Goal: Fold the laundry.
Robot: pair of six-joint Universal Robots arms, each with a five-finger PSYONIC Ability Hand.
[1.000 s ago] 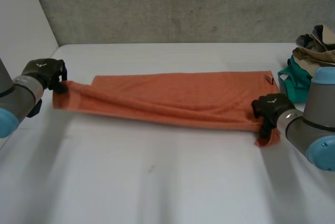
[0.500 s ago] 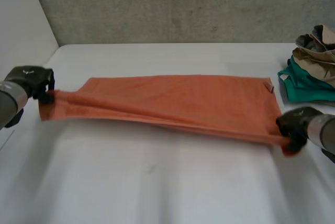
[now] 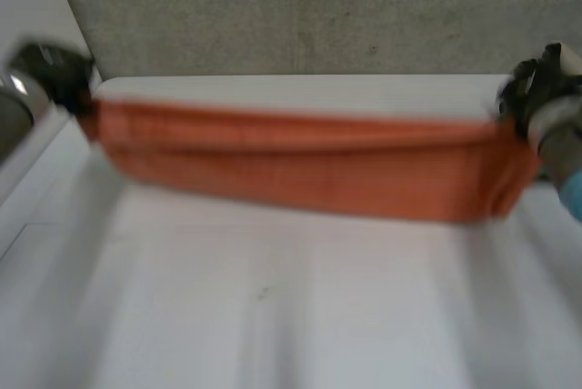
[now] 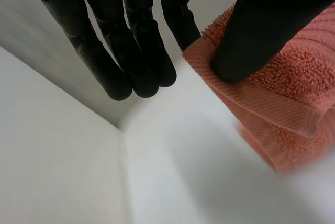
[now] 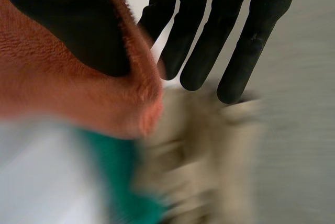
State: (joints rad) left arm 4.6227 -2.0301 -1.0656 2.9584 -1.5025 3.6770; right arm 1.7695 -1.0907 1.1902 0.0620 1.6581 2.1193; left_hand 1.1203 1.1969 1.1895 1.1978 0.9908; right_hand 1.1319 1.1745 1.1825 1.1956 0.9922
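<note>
Orange terry towel point(image 3: 309, 166) stretched above white table point(image 3: 273, 316); left hand point(image 3: 47, 73) and right hand point(image 3: 532, 91) pinch its ends; folding seems barely begun.

— How is the light?
— Bright, even and soft, coming from above. There is no glare on the white desk point(image 3: 273, 334).
— Any shadows?
— A faint, soft-edged grey one lies on the desk under the orange towel point(image 3: 300, 162), fading toward 6 o'clock in the head view.
— And the wrist views?
— The left hand point(image 4: 131, 51) and right hand point(image 5: 230, 30) look nearly flat black, with only a dull sheen.
</note>
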